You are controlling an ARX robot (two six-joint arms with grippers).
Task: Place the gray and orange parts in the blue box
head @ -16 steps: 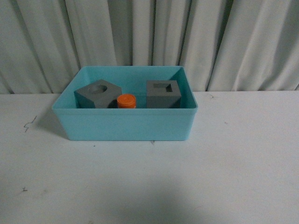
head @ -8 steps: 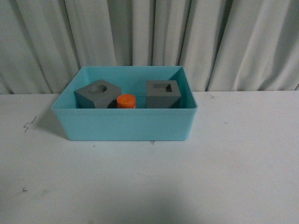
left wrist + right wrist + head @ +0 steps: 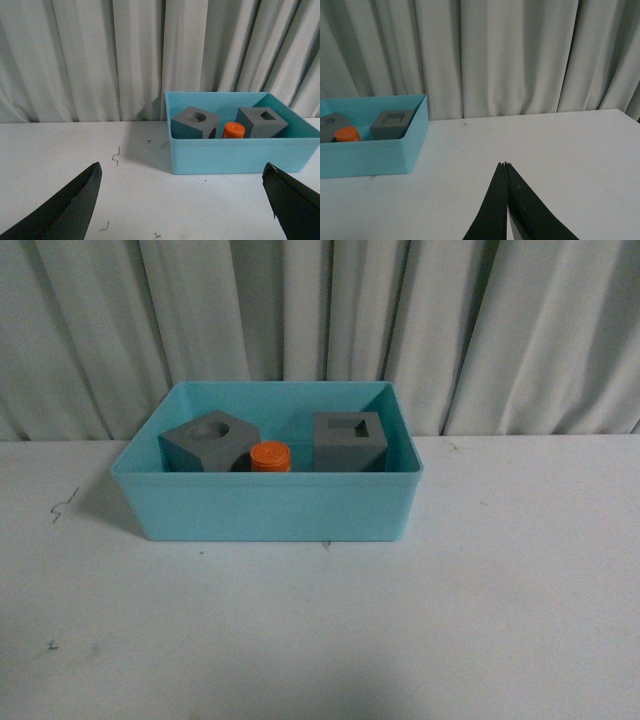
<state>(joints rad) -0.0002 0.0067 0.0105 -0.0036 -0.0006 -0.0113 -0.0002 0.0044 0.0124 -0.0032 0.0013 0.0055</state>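
The blue box (image 3: 270, 505) stands at the back middle of the white table. Inside it sit a gray cube with a round recess (image 3: 209, 441), an orange cylinder (image 3: 270, 456) and a gray cube with a square recess (image 3: 349, 439). All three also show inside the blue box (image 3: 240, 155) in the left wrist view and, partly, in the blue box (image 3: 367, 155) in the right wrist view. My left gripper (image 3: 182, 172) is open over bare table, well short of the box. My right gripper (image 3: 505, 164) is shut with nothing in it, off to the box's right. Neither arm appears in the front view.
A pleated grey curtain (image 3: 320, 320) hangs right behind the table. Small dark marks (image 3: 63, 505) dot the white tabletop to the left of the box. The table's right edge (image 3: 630, 114) shows in the right wrist view.
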